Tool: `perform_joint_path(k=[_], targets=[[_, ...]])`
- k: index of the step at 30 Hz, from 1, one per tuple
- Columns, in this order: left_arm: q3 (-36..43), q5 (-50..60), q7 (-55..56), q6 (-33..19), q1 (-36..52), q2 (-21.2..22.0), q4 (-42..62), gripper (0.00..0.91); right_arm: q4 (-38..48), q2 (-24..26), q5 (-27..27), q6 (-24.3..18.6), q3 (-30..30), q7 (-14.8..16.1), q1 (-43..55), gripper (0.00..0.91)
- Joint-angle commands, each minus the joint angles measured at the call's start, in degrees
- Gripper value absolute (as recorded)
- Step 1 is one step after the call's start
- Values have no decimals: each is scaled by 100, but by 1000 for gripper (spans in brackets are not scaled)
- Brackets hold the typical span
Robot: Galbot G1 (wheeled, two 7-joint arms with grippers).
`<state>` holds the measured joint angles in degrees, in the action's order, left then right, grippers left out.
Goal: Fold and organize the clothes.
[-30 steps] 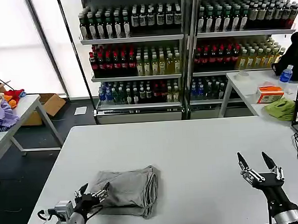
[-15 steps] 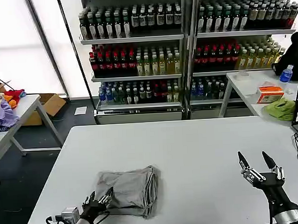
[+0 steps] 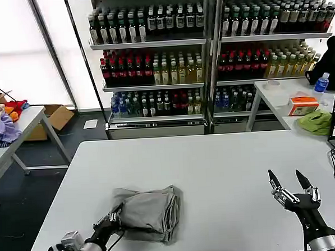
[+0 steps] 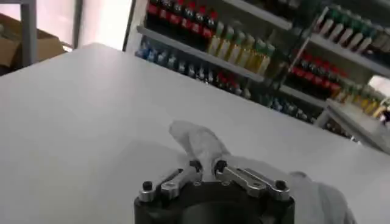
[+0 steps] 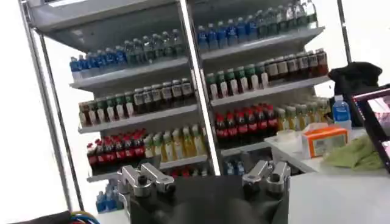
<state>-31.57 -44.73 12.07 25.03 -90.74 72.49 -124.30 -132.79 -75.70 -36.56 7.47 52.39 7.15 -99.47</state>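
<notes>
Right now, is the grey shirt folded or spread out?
Folded: the grey shirt lies as a compact layered bundle, the left hand pinching its edge.

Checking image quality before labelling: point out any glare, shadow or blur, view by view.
Head view: windows behind the shelves blown out white; soft shadow under the folded shirt. Left wrist view: shirt washed pale, background bottles soft. Right wrist view: left edge overexposed.

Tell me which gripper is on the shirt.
The left gripper, pinching the near-left edge of the folded grey shirt. The right gripper hangs open over bare table, well clear of it.
</notes>
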Motion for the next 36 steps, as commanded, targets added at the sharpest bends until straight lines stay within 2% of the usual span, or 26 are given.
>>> perform_joint_path(k=[1,4,7,11,13,15,17,21,25,29,34,36], targets=[[-1857,-1936,152,12,-116,28,-284,10,4,15,-40,12,-7,-4,62,907],[-2663,-2222,172,100,-125,-211,-250,10,31,26,-72,19,1,-21,114,907],[-3402,-2408,174,260,-78,-623,-159,10,24,44,-84,19,-12,-21,124,907],[-3958,-2696,278,427,-29,-1129,-355,10,10,75,-93,18,-15,-25,136,907],[-4069,-2707,296,489,-26,-1222,-615,10,-4,69,-91,17,-8,-24,134,907],[-3976,-2725,344,485,-19,-1113,-1016,10,-33,43,-77,-3,7,-4,117,907],[-3531,-2591,323,446,-64,-882,-1406,10,-91,23,-80,-1,8,-1,97,907],[-1909,-1910,428,447,-144,-440,-1825,10,-161,0,-78,-4,30,-5,99,907],[-110,-396,394,219,41,-239,-1263,10,-301,-64,62,-85,50,21,4,907],[1306,547,336,8,338,-225,-330,10,-392,-107,46,-77,53,1,-30,907],[2555,765,512,39,892,-162,113,10,-509,-129,82,2,-24,-26,-117,907],[2828,443,648,90,1151,-101,128,10,-568,-149,193,139,-126,-186,-154,907]])
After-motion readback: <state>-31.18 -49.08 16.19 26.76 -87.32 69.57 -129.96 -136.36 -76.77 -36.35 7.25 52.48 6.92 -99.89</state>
